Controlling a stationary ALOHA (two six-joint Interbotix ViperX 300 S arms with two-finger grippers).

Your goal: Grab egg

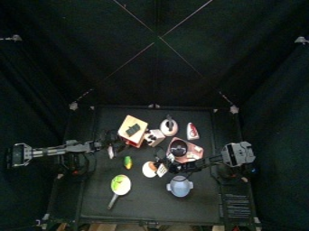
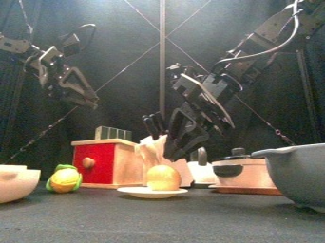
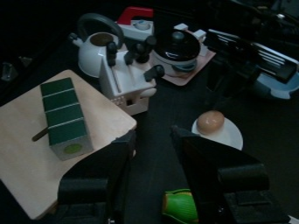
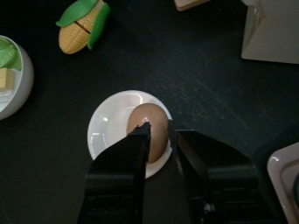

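Our right gripper (image 4: 156,131), jaws slightly parted and empty, hovers over the egg (image 4: 145,121) lying mid-table. It looks light, rigid, slick; we'd pinch its brown sides. Left gripper (image 3: 152,162) is moving, open.

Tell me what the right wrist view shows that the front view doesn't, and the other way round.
Only the right wrist view looks straight down on the egg, showing the right gripper open, one jaw over the egg's middle and the other by its right edge, and a toy corn cob seen from above. Only the front view shows the left gripper hanging high, away from the egg, plus the red-fronted box and a grey bowl. Both show the egg and the right gripper over it.
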